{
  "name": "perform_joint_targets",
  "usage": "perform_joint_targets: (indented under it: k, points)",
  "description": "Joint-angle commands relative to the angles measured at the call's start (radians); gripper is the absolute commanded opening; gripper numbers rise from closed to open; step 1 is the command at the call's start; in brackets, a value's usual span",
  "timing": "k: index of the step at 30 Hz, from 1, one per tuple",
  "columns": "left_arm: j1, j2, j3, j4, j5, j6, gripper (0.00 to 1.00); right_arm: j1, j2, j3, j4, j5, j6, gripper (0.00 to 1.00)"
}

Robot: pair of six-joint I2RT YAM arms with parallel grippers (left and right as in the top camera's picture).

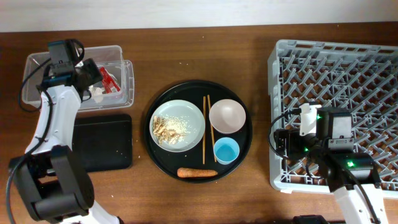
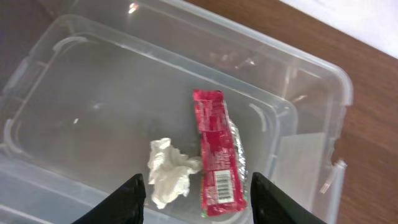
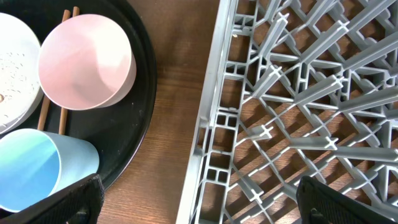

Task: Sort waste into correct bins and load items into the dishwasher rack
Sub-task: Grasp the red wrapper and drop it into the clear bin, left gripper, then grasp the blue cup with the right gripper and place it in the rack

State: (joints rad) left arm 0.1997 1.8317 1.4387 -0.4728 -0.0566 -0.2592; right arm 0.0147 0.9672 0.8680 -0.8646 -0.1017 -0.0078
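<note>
Far left of the round black tray (image 1: 163, 162), our left arm bends over the clear tub (image 1: 121, 56). The left gripper (image 2: 199, 205) points down into the tub, jaws apart and empty. Below it lie the red wrapper (image 2: 214, 152), showing a barcode, and the white scrap (image 2: 168, 174). The flat black tray (image 1: 102, 142) sits just left of the round tray. On the round tray we see the plate (image 1: 186, 115) with food scraps (image 1: 165, 127), the chopsticks (image 1: 206, 127), the bowl (image 1: 227, 116), the cup (image 1: 226, 150) and the carrot (image 1: 196, 173). To its right, the right gripper (image 3: 202, 202) hangs wide apart over the near left edge of the rack (image 1: 348, 74), gripping nothing.
</note>
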Motion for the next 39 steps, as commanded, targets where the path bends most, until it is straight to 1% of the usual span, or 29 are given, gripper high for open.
perform_joint_targets:
  k: [1, 2, 3, 4, 7, 9, 12, 14, 15, 16, 17, 18, 19, 20, 22, 23, 24, 25, 26, 27, 28, 29, 30, 31, 32, 34, 37, 38, 39]
  points:
    - [-0.069, -0.142, 0.034, -0.107, 0.111, 0.052, 0.54, 0.005, -0.004, 0.019, 0.001, 0.005, 0.002, 0.98]
    - [-0.143, -0.181, 0.034, -0.215, 0.233, 0.053, 0.53, 0.005, -0.004, 0.019, 0.001, 0.005, 0.002, 0.98]
    - [-0.217, -0.188, 0.034, -0.297, 0.318, 0.052, 0.53, 0.005, -0.004, 0.019, 0.001, 0.006, 0.002, 0.98]
    - [-0.334, -0.17, 0.034, -0.417, 0.401, 0.052, 0.59, 0.005, -0.004, 0.019, 0.0, 0.006, 0.002, 0.98]
    - [-0.519, -0.111, 0.034, -0.505, 0.402, 0.052, 0.6, 0.005, -0.004, 0.019, 0.0, 0.006, 0.002, 0.98]
    - [-0.705, -0.021, 0.034, -0.517, 0.402, 0.052, 0.62, 0.005, -0.004, 0.019, 0.0, 0.006, 0.002, 0.98]
    - [-0.855, 0.069, 0.034, -0.562, 0.402, 0.052, 0.62, 0.005, -0.004, 0.019, -0.004, 0.006, 0.002, 0.98]
    - [-0.912, 0.093, 0.034, -0.565, 0.401, 0.053, 0.62, 0.005, -0.004, 0.019, -0.005, 0.006, 0.002, 0.98]
    - [-0.924, 0.1, 0.034, -0.571, 0.4, 0.053, 0.59, 0.005, -0.004, 0.019, -0.01, 0.006, 0.002, 0.98]
    - [-0.925, 0.105, 0.034, -0.578, 0.379, 0.052, 0.47, 0.005, -0.004, 0.019, -0.011, 0.006, 0.002, 0.98]
    - [-0.925, 0.114, 0.034, -0.592, 0.341, 0.052, 0.27, 0.005, -0.004, 0.019, -0.011, 0.006, 0.002, 0.98]
    - [-0.925, 0.122, 0.034, -0.599, 0.329, 0.052, 0.21, 0.005, -0.004, 0.019, -0.011, 0.006, 0.002, 0.98]
    - [-0.925, 0.127, 0.034, -0.602, 0.321, 0.052, 0.0, 0.005, -0.004, 0.019, -0.011, 0.006, 0.002, 0.98]
    - [-0.919, 0.126, 0.04, -0.599, 0.322, 0.053, 0.0, 0.005, -0.004, 0.019, -0.011, 0.006, 0.002, 0.98]
    - [-0.86, 0.117, 0.112, -0.653, 0.334, 0.113, 0.0, 0.005, -0.004, 0.02, -0.009, 0.01, 0.003, 0.98]
    - [-0.81, 0.102, 0.184, -0.713, 0.343, 0.159, 0.0, 0.005, -0.004, 0.02, 0.003, 0.01, 0.021, 0.98]
    - [-0.72, 0.071, 0.296, -0.754, 0.426, 0.221, 0.0, 0.004, -0.004, 0.025, 0.033, 0.03, 0.063, 0.98]
    - [-0.658, 0.058, 0.352, -0.738, 0.531, 0.251, 0.0, 0.0, -0.004, 0.026, 0.057, 0.074, 0.122, 0.98]
    - [-0.573, 0.054, 0.387, -0.67, 0.755, 0.284, 0.0, -0.038, -0.001, 0.026, 0.112, 0.087, 0.217, 0.98]
    - [-0.52, 0.059, 0.387, -0.608, 0.964, 0.283, 0.0, -0.072, 0.005, 0.026, 0.156, 0.013, 0.227, 0.98]
    - [-0.481, 0.068, 0.387, -0.569, 1.118, 0.283, 0.0, -0.114, 0.023, 0.026, 0.237, -0.268, 0.132, 0.98]
    - [-0.463, 0.074, 0.387, -0.541, 1.236, 0.299, 0.0, -0.134, 0.039, 0.026, 0.293, -0.547, 0.006, 0.98]
    - [-0.468, 0.074, 0.387, -0.536, 1.272, 0.302, 0.0, -0.14, 0.064, 0.026, 0.351, -0.821, -0.086, 0.98]
    - [-0.482, 0.074, 0.387, -0.536, 1.293, 0.302, 0.0, -0.14, 0.089, 0.026, 0.404, -0.959, -0.101, 0.98]
    - [-0.493, 0.074, 0.387, -0.536, 1.306, 0.302, 0.0, -0.14, 0.105, 0.026, 0.438, -1.017, -0.102, 0.98]
    - [-0.541, 0.074, 0.387, -0.533, 1.318, 0.302, 0.0, -0.14, 0.17, 0.026, 0.601, -1.275, -0.119, 0.98]
    - [-0.6, 0.074, 0.387, -0.534, 1.327, 0.302, 0.0, -0.14, 0.217, 0.026, 0.75, -1.384, -0.119, 0.98]
    - [-0.619, 0.074, 0.387, -0.533, 1.362, 0.302, 0.0, -0.14, 0.224, 0.026, 0.787, -1.384, -0.119, 0.98]
    - [-0.631, 0.074, 0.387, -0.533, 1.362, 0.302, 0.0, -0.14, 0.229, 0.026, 0.804, -1.384, -0.119, 0.98]
